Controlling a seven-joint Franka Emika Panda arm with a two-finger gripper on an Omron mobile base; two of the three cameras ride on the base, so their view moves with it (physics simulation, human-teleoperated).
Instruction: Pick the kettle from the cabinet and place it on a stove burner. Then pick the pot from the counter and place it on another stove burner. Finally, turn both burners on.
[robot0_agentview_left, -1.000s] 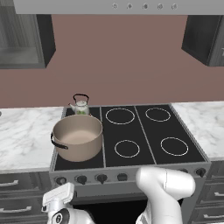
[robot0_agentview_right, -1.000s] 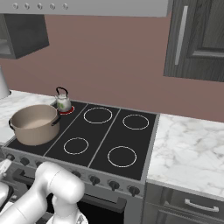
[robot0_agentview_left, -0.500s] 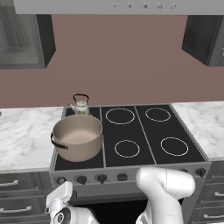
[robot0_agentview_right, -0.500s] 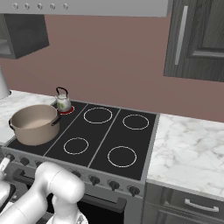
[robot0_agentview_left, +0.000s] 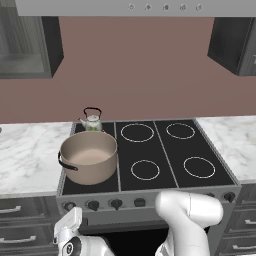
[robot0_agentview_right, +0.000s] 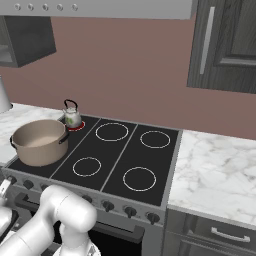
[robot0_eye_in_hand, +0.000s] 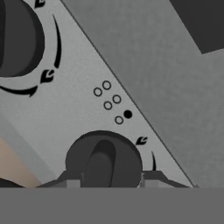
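With the arm folded low in front of the stove, I see my gripper (robot0_eye_in_hand: 112, 180) straddling a dark knob (robot0_eye_in_hand: 104, 159) on the grey front panel, one fingertip (robot0_eye_in_hand: 70, 178) on each side; whether the tips actually pinch it I cannot tell. A second knob (robot0_eye_in_hand: 17, 37) sits further along the panel. The pot (robot0_agentview_left: 89, 156) stands on the front left burner of the black cooktop (robot0_agentview_left: 165, 150), the kettle (robot0_agentview_left: 92, 120) just behind it on the rear left burner, which glows red (robot0_agentview_right: 77, 127). The remaining rings lie bare between marble counters (robot0_agentview_right: 220, 170).
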